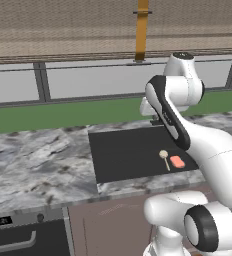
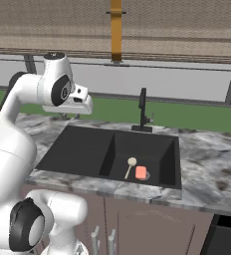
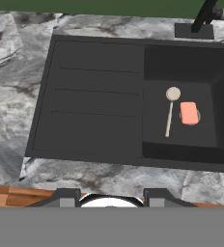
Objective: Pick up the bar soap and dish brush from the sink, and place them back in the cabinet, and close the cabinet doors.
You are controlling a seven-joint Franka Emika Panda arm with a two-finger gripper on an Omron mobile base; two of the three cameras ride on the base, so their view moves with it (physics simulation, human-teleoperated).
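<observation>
- The bar soap (image 3: 189,113) and the dish brush (image 3: 170,112) lie side by side on the floor of the sink (image 3: 94,116), in its deep basin at the faucet (image 3: 203,17) end. They sit just beside each other; whether they touch is too fine to tell.
- In the hand view the brush's round head points toward the faucet and its thin handle runs back toward the near rim of the sink. The soap lies along the same line, on the side of the brush away from the ribbed drainboard.
- The pincer (image 2: 70,115) hangs well above the sink, over its drainboard half, and holds nothing. Its fingertips (image 3: 68,198) are barely visible, so I cannot tell how wide the jaws stand.
- From the pincer, both things lie down and across toward the faucet side. My judgement is that the next move is a sideways shift over the deep basin, then a descent with the jaws set across the chosen thing's long axis.
- The grey marbled tabletop (image 3: 7,96) surrounds the sink.
</observation>
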